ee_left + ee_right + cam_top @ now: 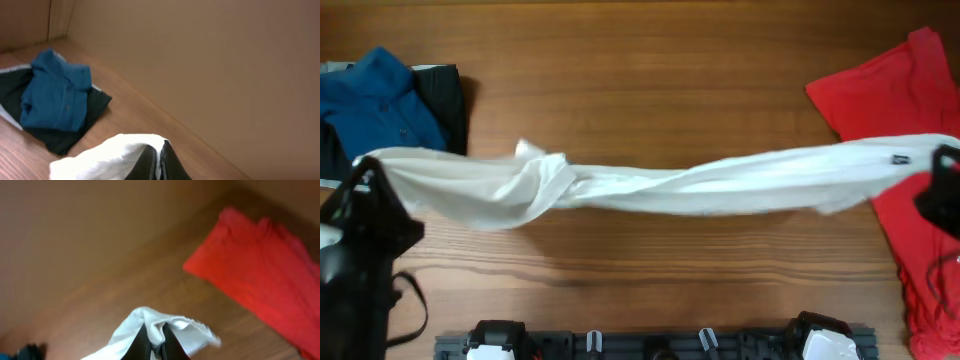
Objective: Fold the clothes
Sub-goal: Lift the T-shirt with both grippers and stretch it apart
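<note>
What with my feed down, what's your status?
Left gripper and right gripper both shut, one on each end of the white T-shirt. Shirt stretched between them, twisted. Red shirt under the right end, blue shirt near the left.

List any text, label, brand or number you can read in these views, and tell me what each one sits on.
No text can be read in any view.
On the white T-shirt, a small black label near its right end: too small to read.
On the red shirt and the blue shirt: no print or lettering shows.
</note>
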